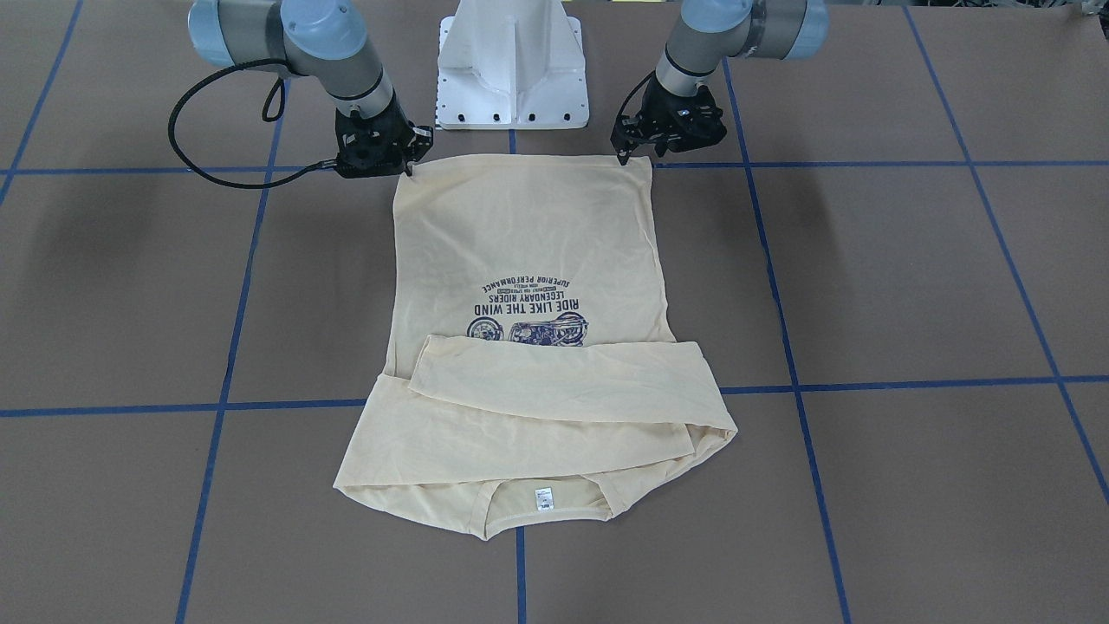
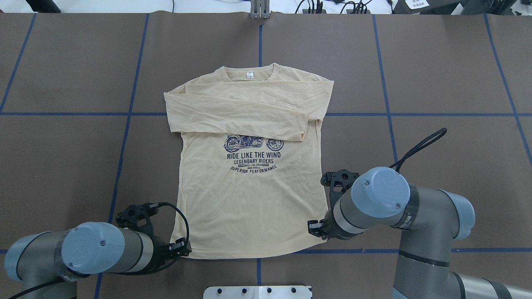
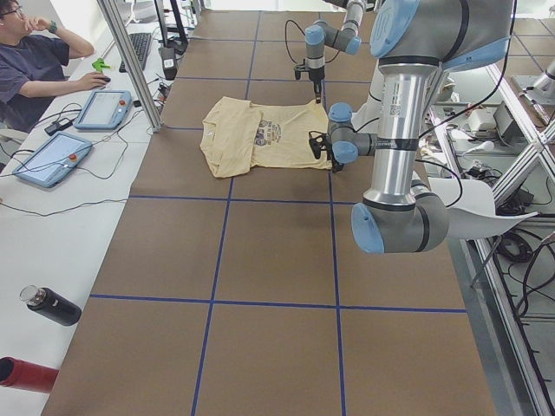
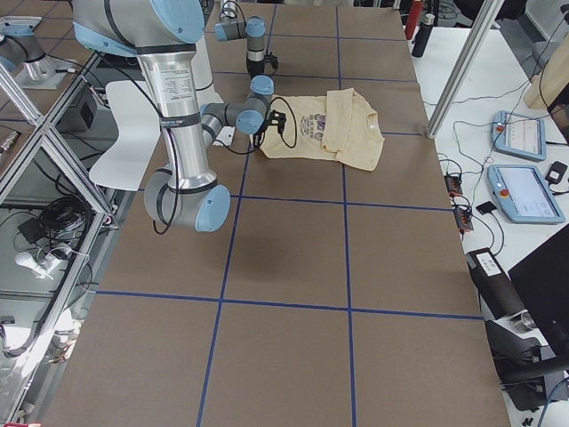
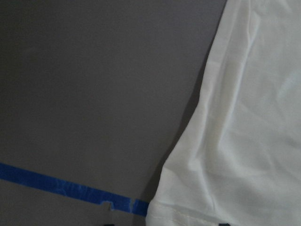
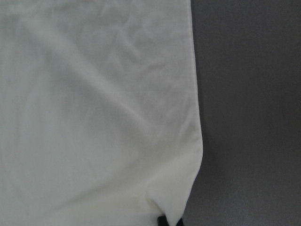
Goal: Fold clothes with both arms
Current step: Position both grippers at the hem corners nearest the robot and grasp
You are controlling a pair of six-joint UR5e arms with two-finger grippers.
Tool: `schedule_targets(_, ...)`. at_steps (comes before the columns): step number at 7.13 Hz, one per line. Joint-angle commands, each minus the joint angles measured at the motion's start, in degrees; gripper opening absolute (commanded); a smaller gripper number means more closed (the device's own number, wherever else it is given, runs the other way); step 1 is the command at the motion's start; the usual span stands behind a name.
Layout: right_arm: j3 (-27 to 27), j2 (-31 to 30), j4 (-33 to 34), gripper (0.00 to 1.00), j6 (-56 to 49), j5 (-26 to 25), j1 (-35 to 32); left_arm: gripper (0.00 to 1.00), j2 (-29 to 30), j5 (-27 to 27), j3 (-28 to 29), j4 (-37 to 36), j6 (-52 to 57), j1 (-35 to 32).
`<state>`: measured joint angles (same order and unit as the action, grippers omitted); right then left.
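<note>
My left gripper (image 2: 182, 248) and right gripper (image 2: 314, 229) sit at both hem corners of the shirt (image 2: 249, 199), probably to carry them toward its collar (image 2: 249, 69). The right is clenched, the left still closing.

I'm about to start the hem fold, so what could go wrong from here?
The left gripper and right gripper sit at the very corners of the shirt hem: a pinch may slip or catch one layer only. The sleeves lie loose across the chest and could shift if the hem drags.
</note>
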<state>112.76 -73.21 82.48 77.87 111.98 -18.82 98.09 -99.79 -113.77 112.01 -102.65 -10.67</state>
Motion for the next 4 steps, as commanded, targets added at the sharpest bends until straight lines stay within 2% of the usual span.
schedule_targets(1,0.0,-0.09,0.05,0.0,0.0,0.08,-0.16,0.48,0.08,-0.06,0.04,-0.04,-0.01,0.04)
schedule_targets(2,-0.09,-0.18,0.05,0.0,0.0,0.08,-0.25,0.38,0.17,-0.06,-0.13,-0.04,-0.01,0.04)
schedule_targets(4,-0.09,-0.35,0.05,0.0,-0.09,0.17,-0.25,0.0,0.17,-0.06,-0.66,-0.3,-0.01,-0.14)
